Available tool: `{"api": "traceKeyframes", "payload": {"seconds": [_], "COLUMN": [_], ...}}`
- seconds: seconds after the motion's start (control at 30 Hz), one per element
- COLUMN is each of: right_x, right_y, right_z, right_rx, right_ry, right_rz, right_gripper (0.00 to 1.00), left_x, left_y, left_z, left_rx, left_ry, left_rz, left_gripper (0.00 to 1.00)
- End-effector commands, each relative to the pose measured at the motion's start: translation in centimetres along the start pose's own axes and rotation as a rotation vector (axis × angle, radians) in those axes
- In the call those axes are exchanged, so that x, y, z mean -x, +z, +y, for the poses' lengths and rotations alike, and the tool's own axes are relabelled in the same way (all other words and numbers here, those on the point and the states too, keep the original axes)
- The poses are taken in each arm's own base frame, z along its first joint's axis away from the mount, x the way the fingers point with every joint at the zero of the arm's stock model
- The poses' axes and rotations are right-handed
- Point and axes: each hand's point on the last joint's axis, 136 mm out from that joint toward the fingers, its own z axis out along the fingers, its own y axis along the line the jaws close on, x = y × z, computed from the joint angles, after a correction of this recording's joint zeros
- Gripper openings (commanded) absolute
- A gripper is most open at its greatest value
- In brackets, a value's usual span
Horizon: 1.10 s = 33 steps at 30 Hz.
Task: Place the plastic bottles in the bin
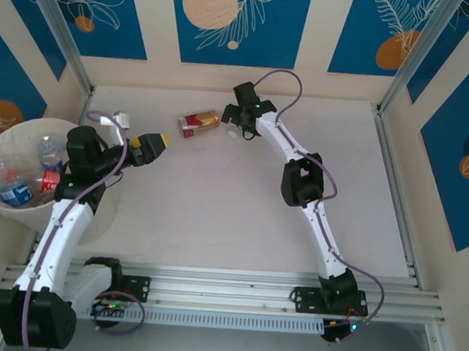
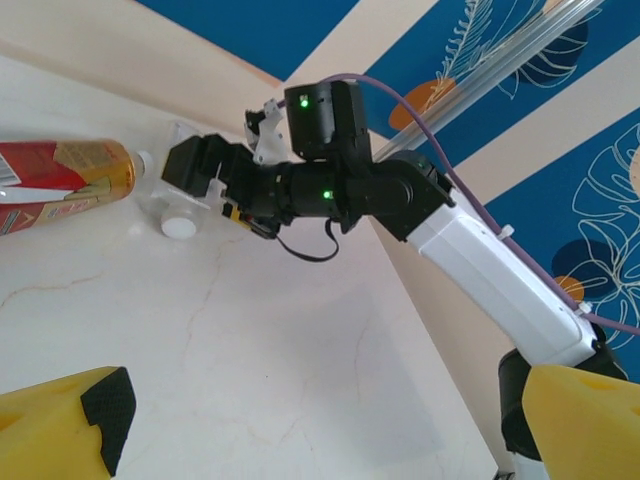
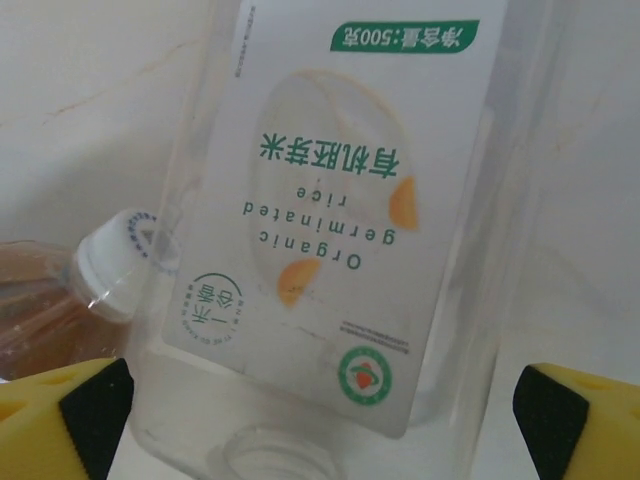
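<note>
- Right wrist view: the clear bottle (image 3: 340, 230) is seen lying between the fingers (image 3: 65, 415) of the right hand (image 1: 237, 120), which are spread wide and not closed on it.
- The step in hand is judged to be the pick of this bottle at the far middle of the table (image 1: 214, 223); no grip is made yet.
- Next, the fingers need to be closed squarely on the body, since the smooth flat wall may slip or buckle if it is pinched off-centre.
- The red bottle (image 1: 199, 123) lies just beside it, with its cap close against the clear wall, and could be nudged.
- A carry across to the bin (image 1: 11, 144) at the table's left edge is then called for; several bottles (image 1: 15, 192) are already lying in it.
- The left hand (image 1: 157, 142) is held open and empty near the bin.
- The table is pale, smooth and faintly veined; it is boxed in by cream walls (image 1: 226, 78) with blue leaf-print panels, and metal rails (image 1: 248, 296) run along its near edge.
</note>
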Motion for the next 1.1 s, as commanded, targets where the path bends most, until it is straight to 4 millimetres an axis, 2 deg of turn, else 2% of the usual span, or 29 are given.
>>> {"api": "traceKeyframes", "payload": {"seconds": [0.0, 0.13, 0.27, 0.4, 0.53, 0.6, 0.73, 0.83, 0.97, 1.07], "right_x": [-2.3, -2.3, -2.6, -3.9, -3.9, -3.9, -4.0, -3.6, -4.2, -4.6], "right_y": [-0.7, -2.5, -4.3, -6.3, -7.5, -7.2, -5.9, -4.5, -2.6, -1.8], "right_z": [-3.3, -3.8, -3.9, -3.0, -3.7, -4.0, -3.3, -4.0, -4.2, -5.6], "right_rx": [-0.131, -0.104, -0.031, 0.056, -0.002, -0.022, -0.007, -0.071, -0.095, -0.181], "right_ry": [-0.022, -0.056, -0.074, -0.129, -0.187, -0.196, -0.184, -0.174, -0.195, -0.197], "right_rz": [0.092, 0.059, 0.052, 0.084, 0.061, 0.065, 0.089, 0.093, 0.151, 0.170], "right_gripper": [0.95, 0.82, 0.81, 0.85, 1.00, 1.00, 1.00, 1.00, 1.00, 1.00], "left_x": [0.4, 0.1, -0.4, -1.0, -1.1, -1.2, -1.4, -1.6, -1.9, -2.0], "left_y": [0.2, 0.8, 1.4, 1.9, 2.1, 2.3, 2.7, 3.0, 3.1, 3.2], "left_z": [-0.8, -0.7, -0.8, -1.2, -1.4, -1.3, -0.8, -0.6, -0.1, 0.3], "left_rx": [-0.004, 0.003, 0.001, -0.001, 0.004, 0.010, 0.023, 0.028, 0.046, 0.064], "left_ry": [0.052, 0.060, 0.061, 0.072, 0.087, 0.089, 0.076, 0.067, 0.065, 0.063], "left_rz": [-0.009, 0.005, 0.029, 0.054, 0.057, 0.058, 0.071, 0.084, 0.095, 0.099], "left_gripper": [1.00, 1.00, 1.00, 1.00, 1.00, 1.00, 1.00, 1.00, 1.00, 1.00]}}
